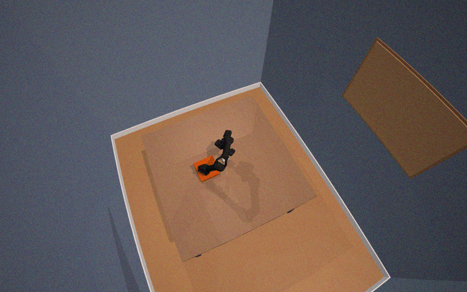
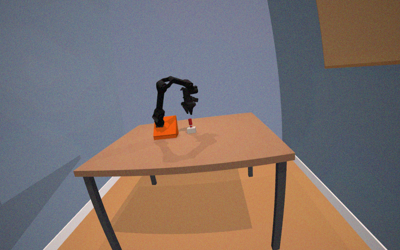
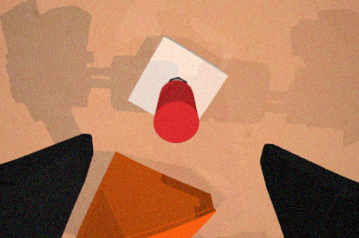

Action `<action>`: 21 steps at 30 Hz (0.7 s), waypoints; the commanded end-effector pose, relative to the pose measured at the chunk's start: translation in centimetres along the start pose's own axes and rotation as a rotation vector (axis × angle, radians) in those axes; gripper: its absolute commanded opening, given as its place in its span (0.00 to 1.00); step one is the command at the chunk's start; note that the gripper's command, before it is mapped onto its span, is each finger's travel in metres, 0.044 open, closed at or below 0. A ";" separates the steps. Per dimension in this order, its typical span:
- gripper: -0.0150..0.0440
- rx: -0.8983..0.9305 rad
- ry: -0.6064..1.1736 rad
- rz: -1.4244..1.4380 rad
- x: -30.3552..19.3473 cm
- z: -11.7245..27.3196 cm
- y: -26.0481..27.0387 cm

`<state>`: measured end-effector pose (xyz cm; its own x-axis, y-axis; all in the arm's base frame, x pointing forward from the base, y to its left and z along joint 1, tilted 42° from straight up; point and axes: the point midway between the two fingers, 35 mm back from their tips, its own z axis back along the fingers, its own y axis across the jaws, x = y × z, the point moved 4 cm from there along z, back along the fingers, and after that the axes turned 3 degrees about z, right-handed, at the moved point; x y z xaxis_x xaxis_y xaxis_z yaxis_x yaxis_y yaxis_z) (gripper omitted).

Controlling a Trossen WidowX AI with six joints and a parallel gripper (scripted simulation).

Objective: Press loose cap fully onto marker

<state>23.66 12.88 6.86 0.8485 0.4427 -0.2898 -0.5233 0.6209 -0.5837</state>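
The white holder block stands on the table, with the marker upright in it. The red cap sits on top of the marker; only a thin dark rim of the marker shows under it in the wrist view. My gripper is open and empty. It hangs well above the cap, apart from it, with its two dark fingers at the lower corners of the wrist view. In the top view the arm hides the block and cap.
The arm's orange base block stands just left of the holder block. The wooden table stands in a walled room. A brown panel hangs on the right wall.
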 end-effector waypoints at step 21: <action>0.25 -0.002 0.005 -0.474 -0.2 -0.6 0.1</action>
<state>23.45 12.45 6.43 0.9938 0.1109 -0.0023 -0.0854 0.7522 -0.6534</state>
